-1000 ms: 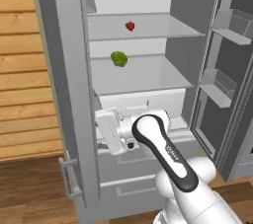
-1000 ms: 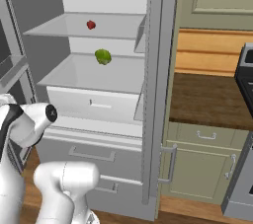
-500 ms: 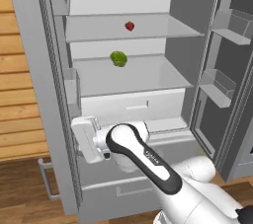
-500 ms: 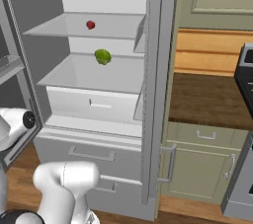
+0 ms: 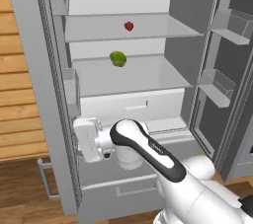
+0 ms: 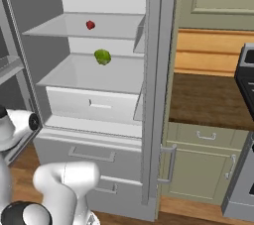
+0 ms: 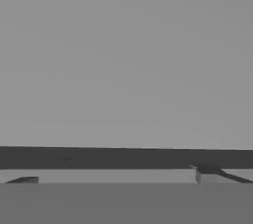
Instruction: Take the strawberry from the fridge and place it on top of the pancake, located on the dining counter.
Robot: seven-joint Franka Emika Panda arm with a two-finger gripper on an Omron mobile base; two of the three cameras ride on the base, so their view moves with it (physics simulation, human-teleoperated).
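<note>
The fridge [image 5: 123,109] stands with both doors swung open. A small red strawberry [image 5: 129,26] [image 6: 90,25] lies on its upper shelf. My gripper [image 5: 79,139] is low on the left, level with the white crisper drawer [image 5: 129,107], and points at the inner face of the left door [image 5: 47,94]. In the hand view the gripper [image 7: 116,178] is open, its two tips far apart, with flat grey door surface close in front and nothing between them. The pancake and the dining counter are out of view.
A green leafy vegetable [image 5: 117,58] [image 6: 102,56] sits on the middle shelf. The right door [image 5: 225,85] carries bins. Right of the fridge is a wall counter [image 6: 208,100] with a brown top over green cabinets, and a stove [image 6: 246,70] at the edge.
My hand has swung left and slightly down, away from the crisper drawer, and the left door has opened wider with it. The strawberry and the green vegetable stay put.
</note>
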